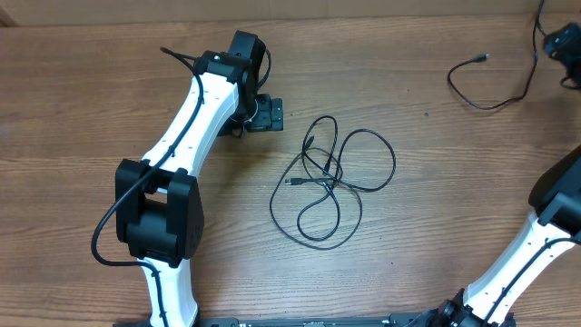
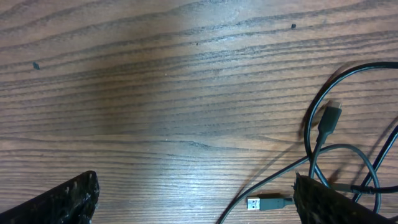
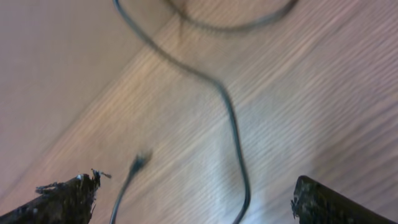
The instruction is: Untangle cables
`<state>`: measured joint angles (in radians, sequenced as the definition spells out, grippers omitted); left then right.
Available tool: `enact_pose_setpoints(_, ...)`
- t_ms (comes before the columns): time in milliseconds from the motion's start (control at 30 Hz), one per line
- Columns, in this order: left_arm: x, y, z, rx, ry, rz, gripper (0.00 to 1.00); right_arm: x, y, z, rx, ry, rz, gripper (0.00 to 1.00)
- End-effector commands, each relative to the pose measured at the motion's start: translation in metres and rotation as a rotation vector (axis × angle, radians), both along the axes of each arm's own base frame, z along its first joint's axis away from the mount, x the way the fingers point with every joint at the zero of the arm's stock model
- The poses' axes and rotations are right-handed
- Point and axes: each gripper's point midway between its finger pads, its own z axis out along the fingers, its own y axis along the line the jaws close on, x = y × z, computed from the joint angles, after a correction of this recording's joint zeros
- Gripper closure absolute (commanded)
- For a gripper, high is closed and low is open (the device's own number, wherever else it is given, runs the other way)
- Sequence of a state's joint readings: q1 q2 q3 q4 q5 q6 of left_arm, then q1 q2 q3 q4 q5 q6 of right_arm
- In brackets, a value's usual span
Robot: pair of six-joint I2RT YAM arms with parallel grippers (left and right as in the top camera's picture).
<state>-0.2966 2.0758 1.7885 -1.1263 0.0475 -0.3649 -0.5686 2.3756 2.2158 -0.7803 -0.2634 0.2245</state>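
**Black Cords on Wood: Snag and Drag Hazards**

**Position of the work.** The cables lie in two groups on the wooden table (image 1: 91, 73). The main tangle (image 1: 329, 177) sits mid-table, and its loops cross one another at several places. A single cord (image 1: 495, 109) lies well apart at the far right, clear of the tangle.

**Left gripper (image 1: 263, 113).** The jaws stand wide and hold nothing. It sits just left of the tangle. Its wrist view shows a dark plug (image 2: 329, 118) and a silvery-tipped plug (image 2: 261, 202) near its right finger.

**Right gripper (image 1: 563, 41).** The jaws stand wide with nothing clamped between them. It is near the far end of the single cord. Its wrist view is blurred, showing a cord running beneath the fingers and a small plug (image 3: 140, 160).

**Probable faults.**
- Closing on a crossing point is likely to pinch two strands together. A pull then moves the whole tangle instead of one cord.
- Pulling a plug end through a loop may catch the plug and tighten the knot.
- Dragging without a second hold probably slides the light cords across the smooth wood.
- A finger passing low over the tangle may hook a raised loop.
- The right arm, reaching inward, may sweep the single cord back toward the tangle.
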Motion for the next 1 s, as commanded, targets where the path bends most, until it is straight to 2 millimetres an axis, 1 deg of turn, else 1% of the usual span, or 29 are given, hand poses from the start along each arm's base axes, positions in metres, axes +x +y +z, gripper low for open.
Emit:
enact_pose_setpoints(0,0.004,0.001,0.005,0.000,-0.018,0.014,0.00,-0.016,0.036,0.026,0.020,0.029,0.157,0.00)
enact_pose_setpoints(200,0.004,0.001,0.005,0.000,-0.018,0.014,0.00,-0.056,0.089,-0.005,0.029,0.267,0.389,0.00)
enact_pose_setpoints(333,0.004,0.001,0.005,0.000,-0.018,0.014,0.00,-0.076,0.101,-0.018,-0.023,0.431,0.397,0.00)
enact_pose_setpoints(400,0.004,0.001,0.005,0.000,-0.018,0.014,0.00,-0.080,0.107,-0.020,-0.031,0.465,0.406,0.00)
enact_pose_setpoints(433,0.004,0.001,0.005,0.000,-0.018,0.014,0.00,-0.080,0.114,-0.021,-0.031,0.475,0.420,0.00)
enact_pose_setpoints(533,0.004,0.001,0.005,0.000,-0.018,0.014,0.00,-0.075,0.135,-0.023,-0.035,0.486,0.465,0.00)
enact_pose_setpoints(700,0.004,0.001,0.005,0.000,-0.018,0.014,0.00,-0.070,0.156,-0.030,-0.086,0.519,0.503,0.00)
enact_pose_setpoints(767,0.004,0.001,0.005,0.000,-0.018,0.014,0.00,-0.070,0.165,-0.036,-0.085,0.537,0.519,0.00)
enact_pose_setpoints(867,0.004,0.001,0.005,0.000,-0.018,0.014,0.00,-0.077,0.182,-0.048,-0.066,0.577,0.548,0.00)
enact_pose_setpoints(967,0.004,0.001,0.005,0.000,-0.018,0.014,0.00,-0.085,0.190,-0.063,-0.040,0.621,0.519,0.00)
